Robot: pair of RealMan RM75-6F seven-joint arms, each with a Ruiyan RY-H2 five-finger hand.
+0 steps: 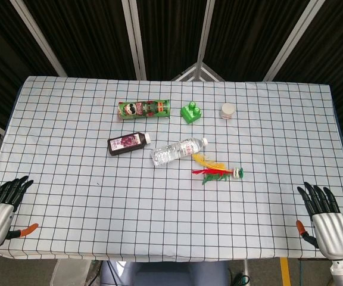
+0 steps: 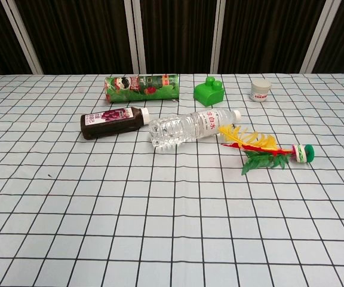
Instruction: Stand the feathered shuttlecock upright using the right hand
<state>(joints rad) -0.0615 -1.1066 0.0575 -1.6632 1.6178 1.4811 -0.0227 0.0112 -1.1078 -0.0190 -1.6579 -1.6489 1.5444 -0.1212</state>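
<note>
A white cloth with a black grid covers the tabletop (image 1: 70, 179), with dark curtains behind. The right robot hand (image 1: 321, 211) and left robot hand (image 1: 3, 205) rest empty, fingers spread, at the near corners, open cloth between them. The shuttlecock (image 1: 218, 171) lies flat, up and left of the right robot hand, base toward it, feathers touching a water bottle (image 1: 178, 151).

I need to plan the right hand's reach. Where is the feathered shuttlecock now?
The feathered shuttlecock lies on its side right of the table's centre in the head view, just in front of the clear water bottle, its base pointing right.
</note>
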